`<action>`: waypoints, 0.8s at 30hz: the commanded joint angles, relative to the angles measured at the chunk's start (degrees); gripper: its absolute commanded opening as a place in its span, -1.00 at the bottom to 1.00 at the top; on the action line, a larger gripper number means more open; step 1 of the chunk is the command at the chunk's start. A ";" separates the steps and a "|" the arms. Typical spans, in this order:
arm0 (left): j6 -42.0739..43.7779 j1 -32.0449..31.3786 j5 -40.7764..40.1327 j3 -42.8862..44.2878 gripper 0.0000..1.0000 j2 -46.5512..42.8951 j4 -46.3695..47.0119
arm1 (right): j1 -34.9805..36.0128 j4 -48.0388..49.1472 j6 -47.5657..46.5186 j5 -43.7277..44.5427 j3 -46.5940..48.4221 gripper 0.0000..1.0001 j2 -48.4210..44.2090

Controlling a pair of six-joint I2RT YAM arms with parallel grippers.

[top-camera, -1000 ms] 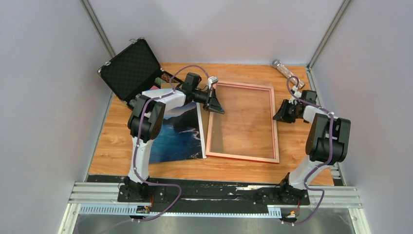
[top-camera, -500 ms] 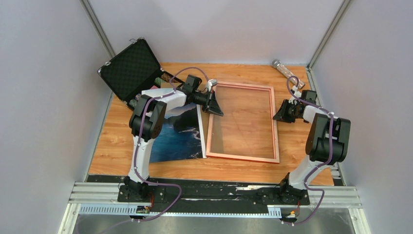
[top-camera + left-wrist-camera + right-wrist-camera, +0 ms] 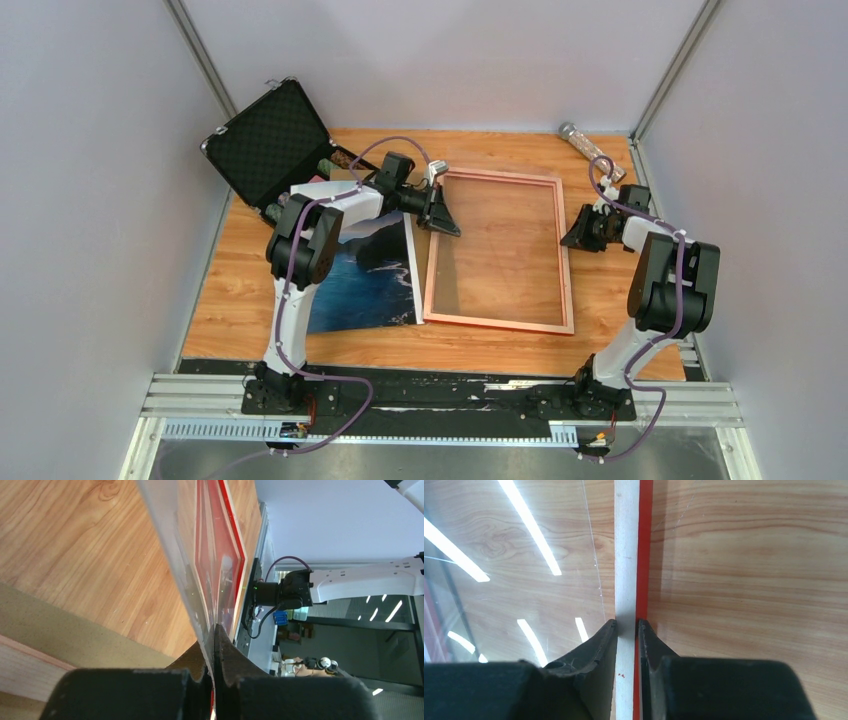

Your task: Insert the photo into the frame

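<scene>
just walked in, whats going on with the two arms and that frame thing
Only the right arm has hold of the frame, which sits copper side up in the middle of the table. The left gripper is pinched shut on the clear sheet, raised above the frame's left side, and the right gripper is clamped on the frame's right edge. The photo lies face up just left of the frame, partly under the left arm, so it has not gone in yet. A black case stands open at the back left.

Bright, even overhead light fills the top view; shadows are soft and faint. In the right wrist view, long strip-light reflections streak the frame (image 3: pixel 626 555) glazing. Both wrist views blur their own near fingers (image 3: pixel 231 660); the left's background is washed out.
</scene>
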 commanded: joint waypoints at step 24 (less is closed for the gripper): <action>0.21 -0.63 3.02 1.53 -1.00 1.10 2.84 | 0.08 0.69 -1.05 0.95 1.56 -0.64 0.56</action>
